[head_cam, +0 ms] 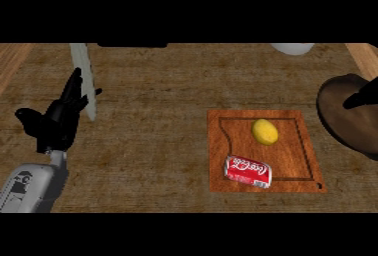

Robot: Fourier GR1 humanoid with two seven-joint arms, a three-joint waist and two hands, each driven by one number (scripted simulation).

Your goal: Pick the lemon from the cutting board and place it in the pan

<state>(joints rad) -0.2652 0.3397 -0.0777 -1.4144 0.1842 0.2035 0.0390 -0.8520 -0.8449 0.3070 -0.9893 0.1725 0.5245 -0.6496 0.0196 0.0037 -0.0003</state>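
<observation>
A yellow lemon (265,131) lies on the upper middle of the brown wooden cutting board (220,155), right of centre on the counter. The pan (341,120), dark brown and round, sits just right of the board and is cut off by the right edge. A black shape (361,100) lies across it; it is the tip of my right hand. My left hand (53,122) stands at the far left, open with fingers pointing up, far from the board and holding nothing. No more of my right hand shows.
A red can (248,170) lies on the board just below the lemon. A pale grey strip (83,75) runs down the counter behind my left hand. A white object (294,48) peeks in at the top right.
</observation>
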